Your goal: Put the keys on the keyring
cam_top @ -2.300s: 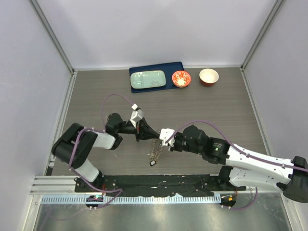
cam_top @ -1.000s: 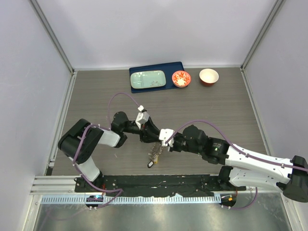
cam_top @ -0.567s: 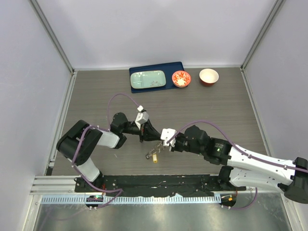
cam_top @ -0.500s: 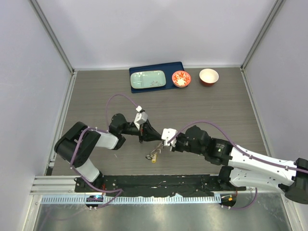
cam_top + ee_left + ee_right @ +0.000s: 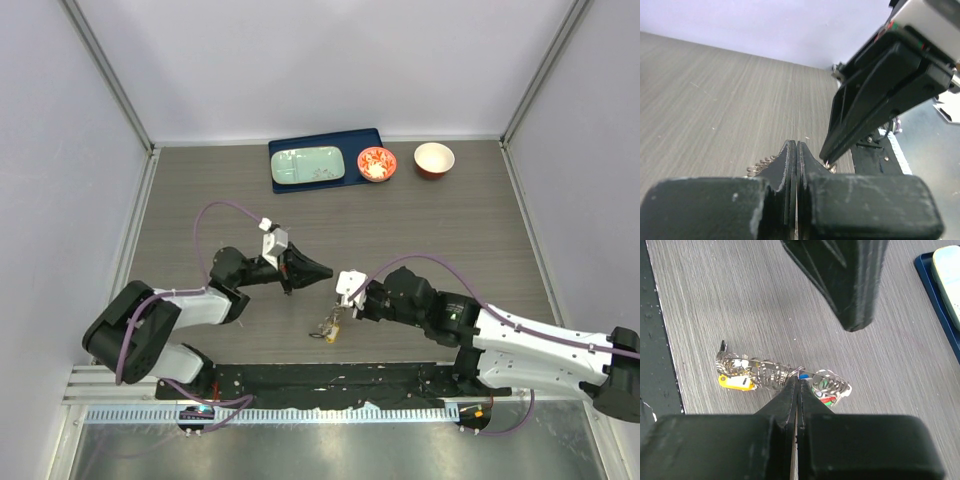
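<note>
- My right gripper (image 5: 797, 384) is pinched shut on the keyring (image 5: 767, 374) near the table (image 5: 450, 220) front edge. That thin hold could slip, spilling the keys (image 5: 826, 389).
- Just beyond, my left gripper (image 5: 322, 270) is closed and empty. Crowding in could knock the ring loose.

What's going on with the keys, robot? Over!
Left gripper shut, empty. Right gripper shut on keys, all bunched together. Left fingers hover close above the bunch, not touching.

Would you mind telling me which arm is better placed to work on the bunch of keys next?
Right. The right gripper is closed on the keys, apparently pinching their wire. The left gripper is also shut, but it holds nothing and sits apart from them.
</note>
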### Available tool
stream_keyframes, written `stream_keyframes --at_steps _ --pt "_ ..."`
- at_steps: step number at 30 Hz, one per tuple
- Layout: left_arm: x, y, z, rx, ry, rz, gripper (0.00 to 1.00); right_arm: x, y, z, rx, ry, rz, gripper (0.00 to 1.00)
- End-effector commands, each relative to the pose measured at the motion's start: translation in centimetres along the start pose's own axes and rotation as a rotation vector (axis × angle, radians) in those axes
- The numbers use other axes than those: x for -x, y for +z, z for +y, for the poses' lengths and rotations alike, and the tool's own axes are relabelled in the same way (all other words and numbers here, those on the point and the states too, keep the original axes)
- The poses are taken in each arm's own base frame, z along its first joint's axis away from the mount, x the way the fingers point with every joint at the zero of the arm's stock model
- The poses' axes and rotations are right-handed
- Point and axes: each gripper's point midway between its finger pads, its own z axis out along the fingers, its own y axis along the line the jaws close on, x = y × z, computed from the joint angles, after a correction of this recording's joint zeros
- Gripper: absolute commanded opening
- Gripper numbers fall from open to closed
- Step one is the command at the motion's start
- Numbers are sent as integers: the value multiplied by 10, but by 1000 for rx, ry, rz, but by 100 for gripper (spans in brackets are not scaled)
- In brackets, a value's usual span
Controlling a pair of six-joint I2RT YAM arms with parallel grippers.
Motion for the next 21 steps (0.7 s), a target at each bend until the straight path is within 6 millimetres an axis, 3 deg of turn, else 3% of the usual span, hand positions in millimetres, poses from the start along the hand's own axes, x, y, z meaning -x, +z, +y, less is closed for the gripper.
stream_keyframes --at_steps 1,5,6,9,12,17,21 --pt "33 1 -2 37 112 -109 0 24 9 5 17 30 -118 1" --pt "21 -1 -3 35 124 -65 1 21 12 2 0 21 -109 1" --pt "12 -3 1 45 151 -31 13 21 11 -2 -23 20 -107 1" --pt "2 -5 4 48 188 15 35 22 2 -16 -98 19 -105 1" --pt "3 -5 2 40 204 17 48 27 -4 -30 -159 11 -103 1" --pt "4 -13 4 94 249 1 56 35 3 -36 -174 -37 -101 1" --pt "-9 -21 10 144 247 55 59 53 9 -46 -204 -65 -145 1"
